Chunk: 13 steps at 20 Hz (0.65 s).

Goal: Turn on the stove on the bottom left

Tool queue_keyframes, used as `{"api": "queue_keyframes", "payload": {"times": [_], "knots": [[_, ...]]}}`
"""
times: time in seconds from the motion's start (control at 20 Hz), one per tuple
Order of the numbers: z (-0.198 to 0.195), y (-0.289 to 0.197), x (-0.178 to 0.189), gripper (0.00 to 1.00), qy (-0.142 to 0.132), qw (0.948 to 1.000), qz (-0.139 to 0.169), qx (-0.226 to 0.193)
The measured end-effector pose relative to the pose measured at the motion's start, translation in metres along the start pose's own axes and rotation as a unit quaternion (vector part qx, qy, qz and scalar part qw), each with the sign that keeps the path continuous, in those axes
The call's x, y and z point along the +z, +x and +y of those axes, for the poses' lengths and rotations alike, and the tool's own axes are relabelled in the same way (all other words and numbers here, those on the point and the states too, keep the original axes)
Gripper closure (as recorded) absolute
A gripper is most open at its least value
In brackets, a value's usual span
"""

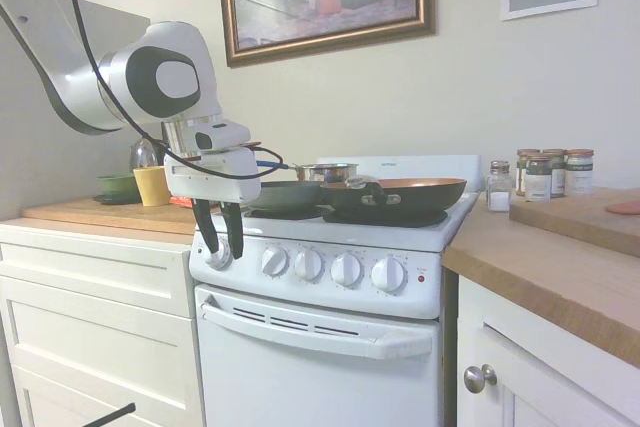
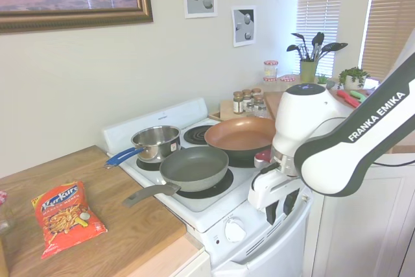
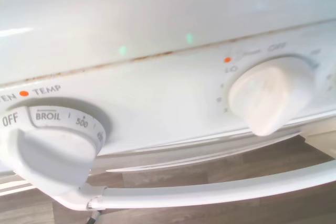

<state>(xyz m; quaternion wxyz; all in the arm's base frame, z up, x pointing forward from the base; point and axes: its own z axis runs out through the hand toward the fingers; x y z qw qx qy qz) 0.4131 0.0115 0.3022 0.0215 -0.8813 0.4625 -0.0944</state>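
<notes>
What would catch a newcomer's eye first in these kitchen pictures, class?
The white robot arm's gripper reaching down at the leftmost round white knob of the small white electric stove. Next, the wide copper-coloured frying pan on its right burner, and the orange snack bag on the wooden counter.

White stove (image 1: 330, 347) (five knobs) between counters, pans atop.

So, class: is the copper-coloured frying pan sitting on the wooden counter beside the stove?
No. The copper pan rests on a burner of the stove, next to the grey pan.
</notes>
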Motion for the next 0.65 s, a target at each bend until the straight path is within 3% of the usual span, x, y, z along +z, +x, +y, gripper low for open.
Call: {"api": "queue_keyframes", "payload": {"times": [0.65], "knots": [[0.0034, 0.0011, -0.0069, 0.0, 0.004, 1.0, 0.003, -0.002]]}}
